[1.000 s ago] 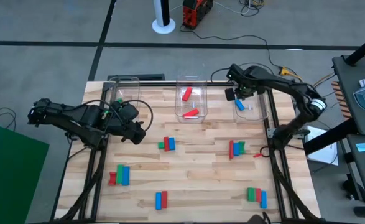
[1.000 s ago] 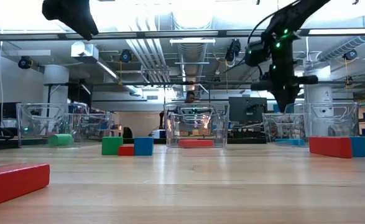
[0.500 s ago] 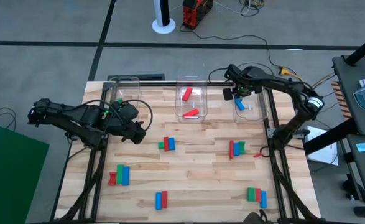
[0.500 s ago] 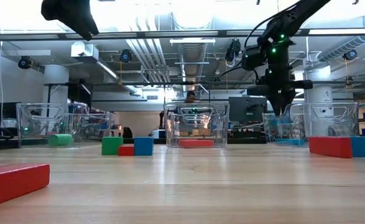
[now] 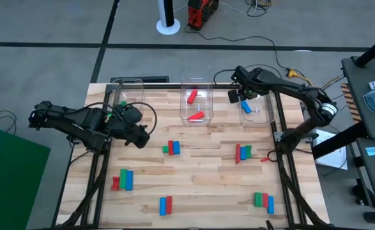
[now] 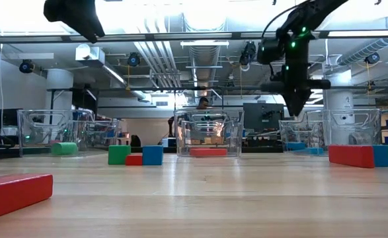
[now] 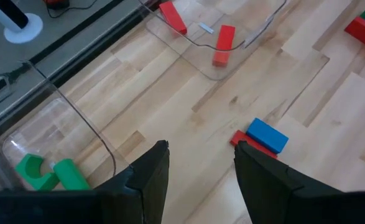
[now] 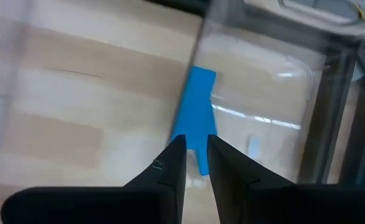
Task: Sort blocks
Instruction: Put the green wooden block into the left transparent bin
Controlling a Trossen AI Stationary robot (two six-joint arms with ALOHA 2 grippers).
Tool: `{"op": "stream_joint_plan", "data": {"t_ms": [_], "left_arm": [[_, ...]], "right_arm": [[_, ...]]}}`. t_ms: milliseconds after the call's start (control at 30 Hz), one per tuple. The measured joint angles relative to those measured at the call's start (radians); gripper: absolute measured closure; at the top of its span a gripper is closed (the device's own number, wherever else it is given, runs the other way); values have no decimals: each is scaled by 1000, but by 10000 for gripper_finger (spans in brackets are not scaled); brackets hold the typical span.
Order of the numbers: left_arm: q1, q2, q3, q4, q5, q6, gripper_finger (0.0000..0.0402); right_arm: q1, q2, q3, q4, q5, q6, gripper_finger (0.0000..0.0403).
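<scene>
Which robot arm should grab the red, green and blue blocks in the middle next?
Probably the left. Its gripper hovers open close to that middle cluster, with nothing held. The right gripper is farther off, up by the far bin holding a blue block.

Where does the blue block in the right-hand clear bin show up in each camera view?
High view: blue block in the right bin, below the right gripper.
Low view: low at right, inside that bin.
Left wrist view: not in it.
Right wrist view: centre, beyond the fingers.
Shared landmark: the right bin.
</scene>
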Motion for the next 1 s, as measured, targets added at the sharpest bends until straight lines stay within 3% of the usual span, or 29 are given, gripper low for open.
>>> {"op": "stream_joint_plan", "data": {"t_ms": [367,633,833,1000], "left_arm": [[0,0,0,4,22,0,242],[0,2,0,34,23,30,242],[0,2,-26,146,88,283,242],[0,2,-122,315,91,424,242]], "right_arm": [[191,-226,0,45,0,52,369],[314,-296,0,48,0,108,369],[355,-291,0,49,0,128,369],[361,-274,0,50,0,129,369]]}}
